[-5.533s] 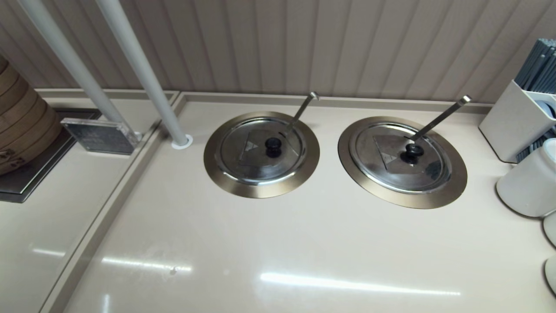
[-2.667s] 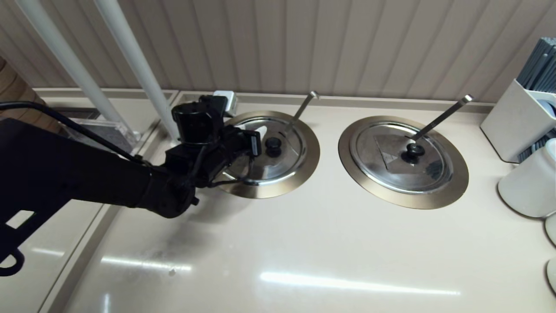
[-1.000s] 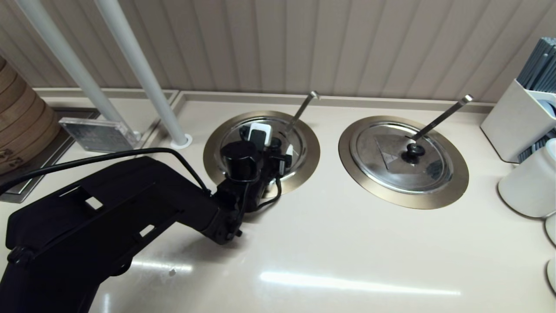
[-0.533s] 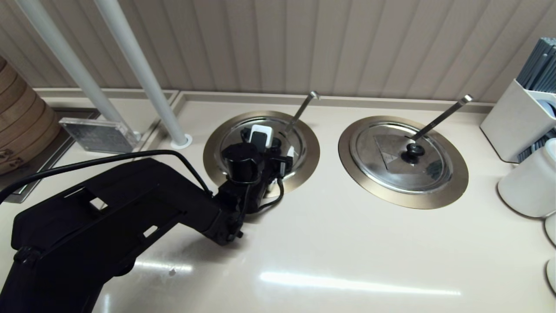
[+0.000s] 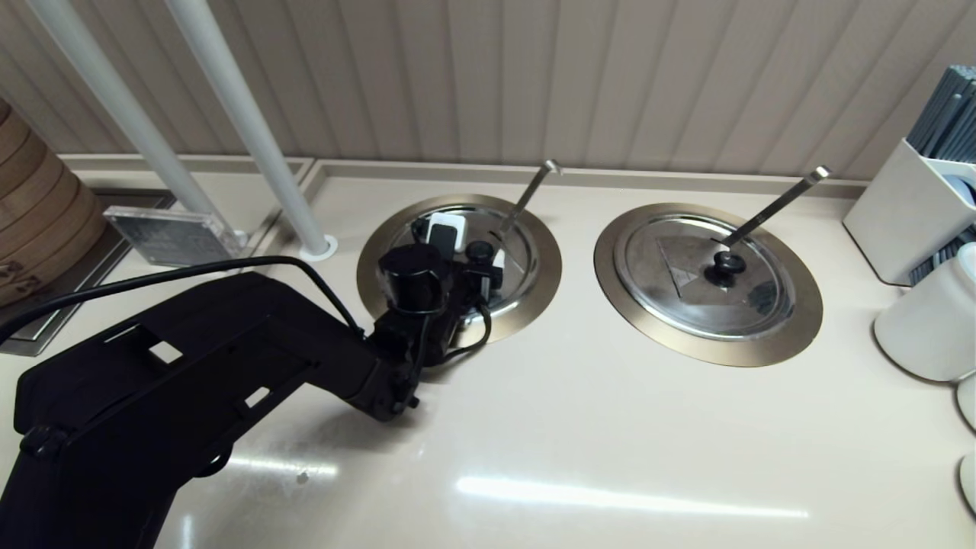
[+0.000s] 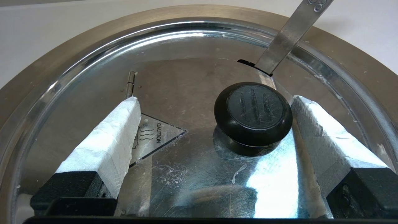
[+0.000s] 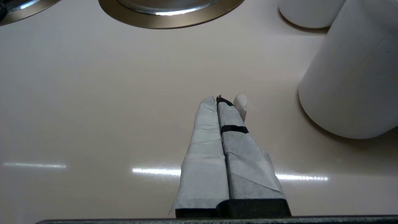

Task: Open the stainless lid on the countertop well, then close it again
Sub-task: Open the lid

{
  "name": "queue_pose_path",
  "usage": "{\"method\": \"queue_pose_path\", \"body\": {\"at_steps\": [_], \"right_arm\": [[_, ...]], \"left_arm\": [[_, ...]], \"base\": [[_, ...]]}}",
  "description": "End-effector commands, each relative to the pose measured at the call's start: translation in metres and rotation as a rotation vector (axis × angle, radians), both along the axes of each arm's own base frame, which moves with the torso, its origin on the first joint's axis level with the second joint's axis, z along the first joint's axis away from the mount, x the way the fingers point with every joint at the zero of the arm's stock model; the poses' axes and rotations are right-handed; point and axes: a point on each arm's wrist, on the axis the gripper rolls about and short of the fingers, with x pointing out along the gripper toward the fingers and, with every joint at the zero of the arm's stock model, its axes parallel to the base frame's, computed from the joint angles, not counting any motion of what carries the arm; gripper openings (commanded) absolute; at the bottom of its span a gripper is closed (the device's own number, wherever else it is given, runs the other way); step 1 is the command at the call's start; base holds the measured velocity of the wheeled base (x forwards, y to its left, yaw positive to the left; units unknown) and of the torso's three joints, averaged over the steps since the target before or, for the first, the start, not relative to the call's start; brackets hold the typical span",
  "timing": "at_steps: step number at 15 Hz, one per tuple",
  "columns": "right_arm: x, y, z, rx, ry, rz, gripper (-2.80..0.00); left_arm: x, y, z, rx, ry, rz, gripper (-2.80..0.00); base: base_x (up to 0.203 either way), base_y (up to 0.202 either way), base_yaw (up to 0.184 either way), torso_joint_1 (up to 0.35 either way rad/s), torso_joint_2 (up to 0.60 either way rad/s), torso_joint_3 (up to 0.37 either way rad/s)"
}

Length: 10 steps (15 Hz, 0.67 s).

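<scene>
The stainless lid [image 5: 515, 263] [image 6: 192, 74] lies flat in the countertop well, inside the brass-toned flange [image 5: 543, 286] [image 6: 46, 65]. The thin ladle handle [image 5: 530, 192] [image 6: 289, 34] rises through the lid's edge notch. My left gripper [image 5: 469, 248] [image 6: 215, 99] hangs open just above the lid, straddling the black knob [image 5: 478, 250] [image 6: 253, 116]. The knob sits close to one taped finger [image 6: 323, 137] without clear contact; the other finger [image 6: 108, 140] covers part of the pale caution triangle [image 6: 158, 138]. My right gripper [image 7: 224, 99] is shut and empty, low over bare counter.
The twin lid [image 5: 686, 282] with its straight handle sits to the right. A white canister [image 5: 926, 320] [image 7: 354, 77] and a utensil holder [image 5: 892, 213] stand at the far right. Two pale posts [image 5: 252, 130] and a bamboo steamer [image 5: 38, 213] are on the left.
My left arm reached in from the left and came down over the lid; in the last half second it shifted slightly back, so the knob now shows between the fingers. The lid stays seated.
</scene>
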Motion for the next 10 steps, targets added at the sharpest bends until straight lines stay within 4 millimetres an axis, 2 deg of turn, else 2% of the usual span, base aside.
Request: {"method": "queue_pose_path", "body": {"at_steps": [1, 5, 10], "right_arm": [[0.000, 0.000, -0.001, 0.000, 0.004, 0.000, -2.80], [0.000, 0.000, -0.001, 0.000, 0.004, 0.000, -2.80], [0.000, 0.000, -0.001, 0.000, 0.004, 0.000, -2.80]], "left_arm": [[0.000, 0.000, 0.001, -0.004, -0.007, 0.003, 0.00], [0.003, 0.001, -0.008, 0.006, 0.009, 0.007, 0.00], [0.005, 0.002, -0.009, 0.009, 0.013, 0.012, 0.00]], "base": [[0.000, 0.000, 0.000, 0.000, 0.00, 0.000], [0.000, 0.000, 0.000, 0.000, 0.00, 0.000], [0.000, 0.000, 0.000, 0.000, 0.00, 0.000]]}}
